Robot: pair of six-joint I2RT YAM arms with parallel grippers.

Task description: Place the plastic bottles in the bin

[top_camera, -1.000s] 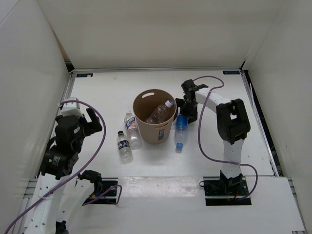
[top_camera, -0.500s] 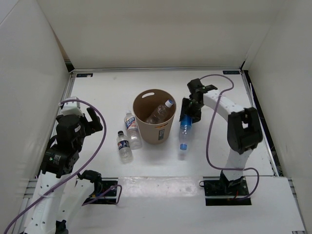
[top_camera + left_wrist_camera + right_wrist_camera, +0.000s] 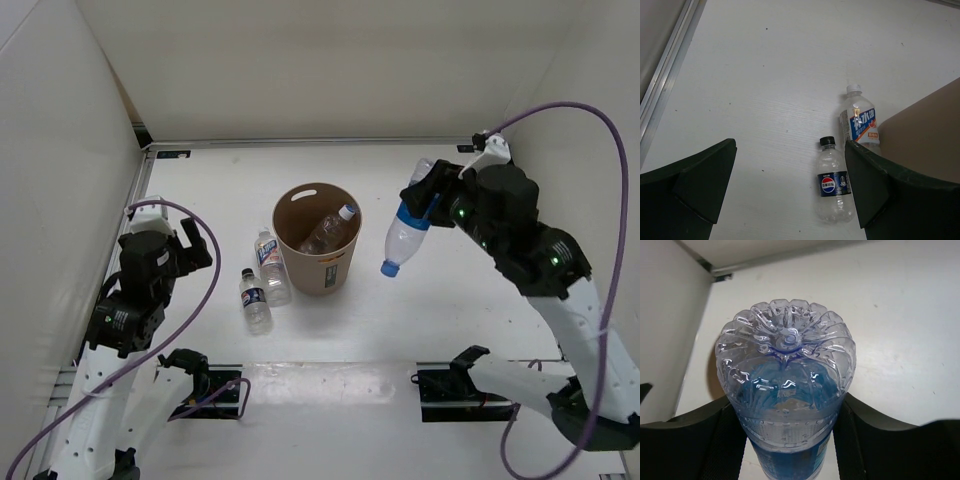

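The tan bin [image 3: 318,268] stands mid-table with one clear bottle [image 3: 329,229] leaning inside it. My right gripper [image 3: 428,203] is shut on a clear blue-labelled bottle [image 3: 406,232], held in the air right of the bin, cap down; its base fills the right wrist view [image 3: 786,390]. Two bottles lie left of the bin: a dark-capped one [image 3: 255,299] [image 3: 834,186] and a white-capped one [image 3: 270,265] [image 3: 859,121] against the bin wall [image 3: 925,135]. My left gripper [image 3: 187,247] is open and empty, above the table left of them.
White walls enclose the table on the left, back and right. The arm bases [image 3: 200,385] sit at the near edge. A metal rail [image 3: 667,75] runs along the table's left side.
My right arm has lifted the blue-labelled bottle off the table beside the bin and carried it up and to the right. The left arm has barely moved.
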